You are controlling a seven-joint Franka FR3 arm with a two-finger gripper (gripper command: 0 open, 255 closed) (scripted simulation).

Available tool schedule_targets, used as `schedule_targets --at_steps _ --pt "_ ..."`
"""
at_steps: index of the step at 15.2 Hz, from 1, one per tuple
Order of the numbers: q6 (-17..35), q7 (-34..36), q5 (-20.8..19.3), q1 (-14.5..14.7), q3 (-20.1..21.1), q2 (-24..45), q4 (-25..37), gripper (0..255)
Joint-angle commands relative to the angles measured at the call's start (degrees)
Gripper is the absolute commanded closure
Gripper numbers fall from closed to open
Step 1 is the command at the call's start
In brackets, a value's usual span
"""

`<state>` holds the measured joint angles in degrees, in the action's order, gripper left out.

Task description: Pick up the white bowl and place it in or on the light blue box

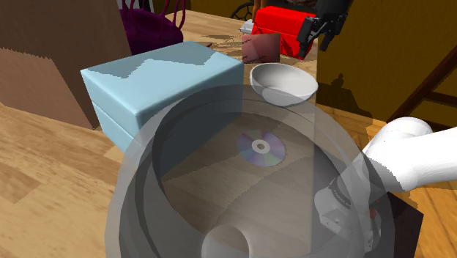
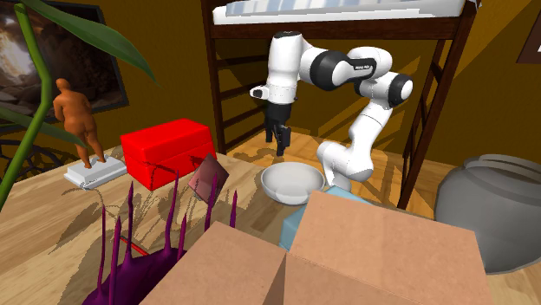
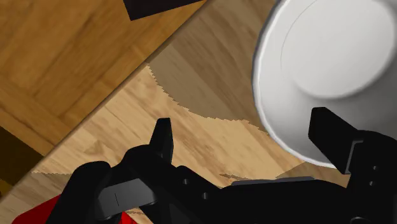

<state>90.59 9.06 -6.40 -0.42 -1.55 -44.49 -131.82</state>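
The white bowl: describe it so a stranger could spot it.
On the wooden table, find the big light blue box. Beside it, toward the shoulder view's right, sits the white bowl, before a red box. Its neighbours are boxy or flat; it alone is hollow and plain white.

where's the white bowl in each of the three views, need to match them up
Shoulder view: bowl upper middle, right of the blue box.
Second exterior view: bowl near the centre, below the claw.
Wrist view: bowl ahead of the open claw, off toward one finger.
Shared landmark: the red box, close to the bowl in both exterior views.
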Motion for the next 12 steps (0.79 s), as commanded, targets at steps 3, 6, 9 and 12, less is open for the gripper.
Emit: schedule_targets --at_steps 3,6,9,12 --pt "-3.77 4.89 7.3 -0.92 -2.4 0.78 -0.19 0" --pt "-2.94 5.75 8.51 -1.05 -2.75 0.35 -2.19 0" --pt "-0.87 5.76 8.54 -1.07 -2.65 -0.34 -4.93 0" --pt "0.92 5.77 8.58 -1.08 -2.56 -0.85 -7.24 0"
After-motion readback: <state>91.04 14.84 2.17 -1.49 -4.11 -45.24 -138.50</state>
